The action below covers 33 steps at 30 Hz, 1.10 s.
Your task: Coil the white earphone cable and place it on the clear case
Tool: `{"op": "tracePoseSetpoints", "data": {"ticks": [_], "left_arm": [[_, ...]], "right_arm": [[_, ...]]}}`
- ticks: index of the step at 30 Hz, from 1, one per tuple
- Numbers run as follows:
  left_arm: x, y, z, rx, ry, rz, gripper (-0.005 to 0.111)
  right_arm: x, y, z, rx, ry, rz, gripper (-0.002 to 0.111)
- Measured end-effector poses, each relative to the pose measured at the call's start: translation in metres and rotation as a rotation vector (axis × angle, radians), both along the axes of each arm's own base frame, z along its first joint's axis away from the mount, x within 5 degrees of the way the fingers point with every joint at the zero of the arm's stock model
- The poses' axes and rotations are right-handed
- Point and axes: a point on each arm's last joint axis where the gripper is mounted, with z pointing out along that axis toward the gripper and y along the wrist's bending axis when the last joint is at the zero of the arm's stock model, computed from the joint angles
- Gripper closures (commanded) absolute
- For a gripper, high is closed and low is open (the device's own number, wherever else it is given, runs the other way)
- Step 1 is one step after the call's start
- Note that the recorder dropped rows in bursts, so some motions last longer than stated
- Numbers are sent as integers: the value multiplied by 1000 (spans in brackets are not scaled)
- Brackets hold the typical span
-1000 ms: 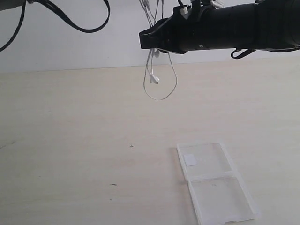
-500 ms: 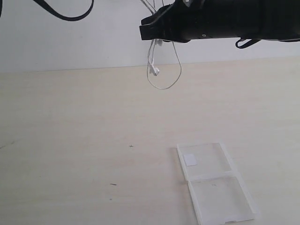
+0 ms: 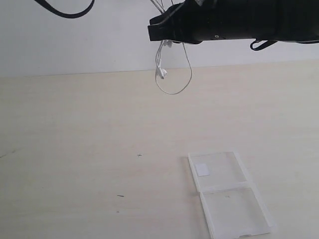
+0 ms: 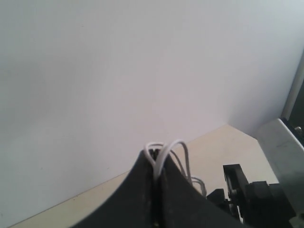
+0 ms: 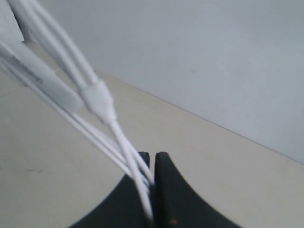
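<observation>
Where the right pincer (image 5: 152,166) clamps shut on it, the white earphone cable (image 5: 100,100) bunches into thin strands, a loop and earbud (image 3: 161,74) dangling below. The left pincer (image 4: 155,166), also closed, pinches its white loops.

You see a white earphone cable (image 3: 161,73), a clear case (image 3: 229,205) with a white sticker (image 3: 202,170), a pale beige table (image 3: 75,149) and a black arm (image 3: 239,20).

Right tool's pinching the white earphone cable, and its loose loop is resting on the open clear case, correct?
Not quite. The right tool does pinch the white earphone cable, but its loose loop hangs in the air, not touching the open clear case. The exterior view shows this.
</observation>
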Motion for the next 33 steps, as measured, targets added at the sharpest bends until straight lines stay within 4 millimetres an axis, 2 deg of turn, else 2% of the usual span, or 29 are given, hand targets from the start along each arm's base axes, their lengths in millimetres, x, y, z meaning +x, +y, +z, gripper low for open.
{"op": "tracePoseSetpoints", "data": {"ticks": [7,13,16,19,20,21,28,30,33], "left_arm": [[-3,2,3,-6,-7,0,107],[-7,4,8,-13,-20,0,107],[-10,5,12,-19,-31,-2,107],[-15,5,20,-32,-53,-11,107],[-17,4,22,-35,-59,-16,107],[-18,1,22,-36,-60,-28,107],[-21,-3,22,-34,-56,-40,107],[-21,-3,21,-29,-52,-32,107],[-19,0,19,-15,-34,1,107]], "right_arm": [[-1,1,0,2,0,8,107],[0,0,0,-2,-2,6,89],[1,0,-2,-7,1,0,87],[5,-5,-7,-32,7,-36,90],[5,-6,-8,-34,8,-38,103],[6,-6,-9,-35,10,-36,108],[3,-3,-8,-32,1,11,107],[3,-3,-8,-31,1,13,99],[2,-2,-8,-27,1,25,73]]}}
